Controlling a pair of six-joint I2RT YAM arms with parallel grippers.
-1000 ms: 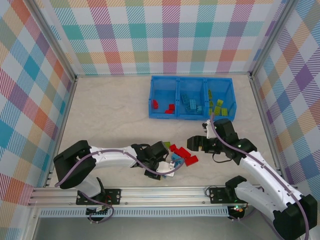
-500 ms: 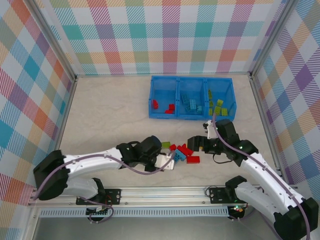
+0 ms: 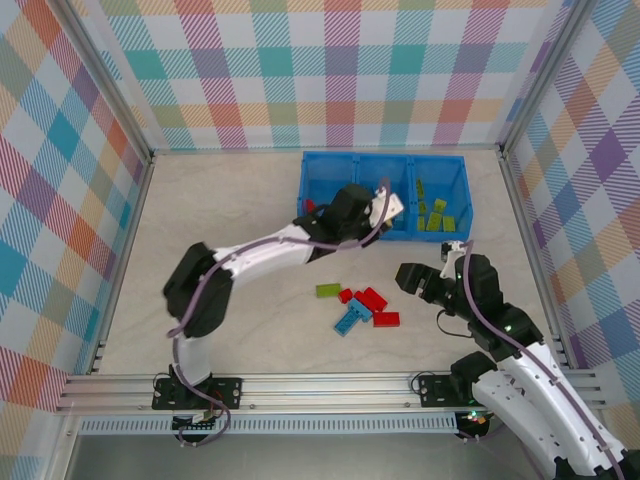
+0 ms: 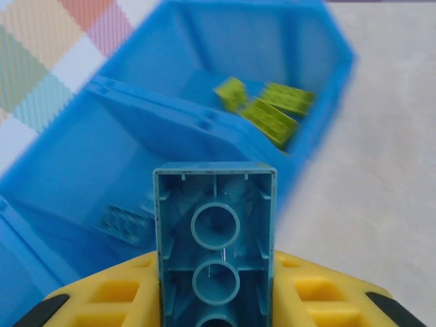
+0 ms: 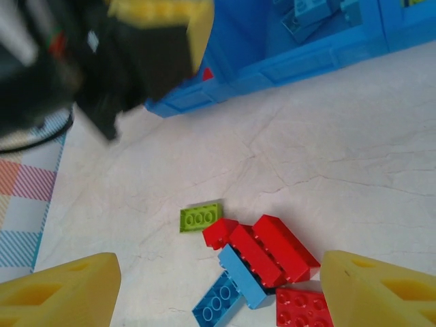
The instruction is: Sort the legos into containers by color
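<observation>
**Robot arm holds a blue brick over a sorting bin**

Pastel checked walls (image 3: 300, 70) enclose a pale, stone-patterned worktop (image 3: 230, 230). At the far side sits a bright blue bin (image 3: 436, 157) divided into three square compartments in a row.

The left arm stretches across the worktop to the bin. Its left claw (image 3: 395, 203) hangs above the middle compartment. In the left wrist view, its yellow fingers (image 4: 116, 293) are closed on either side of a light blue brick (image 4: 215, 225), which is seen from its hollow underside. Below it, another light blue piece (image 4: 126, 223) lies on the floor of that compartment. Lime green bricks (image 4: 269, 109) lie in the compartment next door, which is the right-hand one in the overhead view. A bit of red (image 3: 310, 207) shows in the left compartment.

The right claw (image 3: 425, 283) hovers near the middle of the worktop, just right of a small loose pile. Its yellow fingers (image 5: 61, 293) stand wide apart with nothing between them.

The pile is a tight cluster of red bricks (image 5: 272, 248) touching two blue bricks (image 5: 235, 283). A single green brick (image 5: 201, 218) lies flat just beside them on the left.
</observation>
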